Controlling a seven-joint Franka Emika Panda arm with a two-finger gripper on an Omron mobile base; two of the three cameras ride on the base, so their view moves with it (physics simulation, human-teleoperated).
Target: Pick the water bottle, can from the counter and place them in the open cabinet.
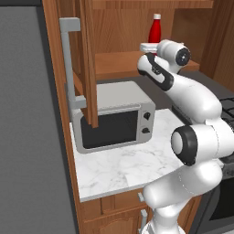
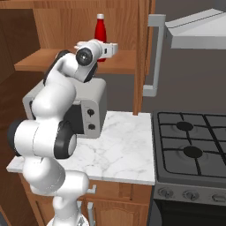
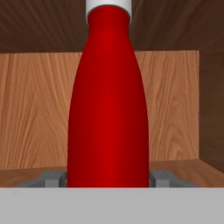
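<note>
- The tall slim glossy red water bottle with a white cap (image 1: 155, 30) stands upright inside the open brown wooden wall cabinet (image 2: 44, 26), on its wooden shelf (image 2: 121, 62).
- The white arm's two-finger gripper (image 3: 107, 178) reaches into the cabinet at shelf level; its jaws sit against both sides of the bottle's lower body, closed on it, as the hand view shows.
- The bottle's base is hidden; whether it rests on the shelf cannot be told.
- The bottle stands back from the shelf's front edge, with bare shelf on both sides and the cabinet's back panel behind.
- The cabinet door with the long grey bar handle (image 1: 67, 59) hangs open at the left.
- A grey microwave oven (image 1: 116, 116) sits below the shelf on the white grey-veined marble tabletop (image 1: 128, 167), with bare marble in front.
- A black gas hob (image 2: 194, 141) adjoins the tabletop's right edge.
</note>
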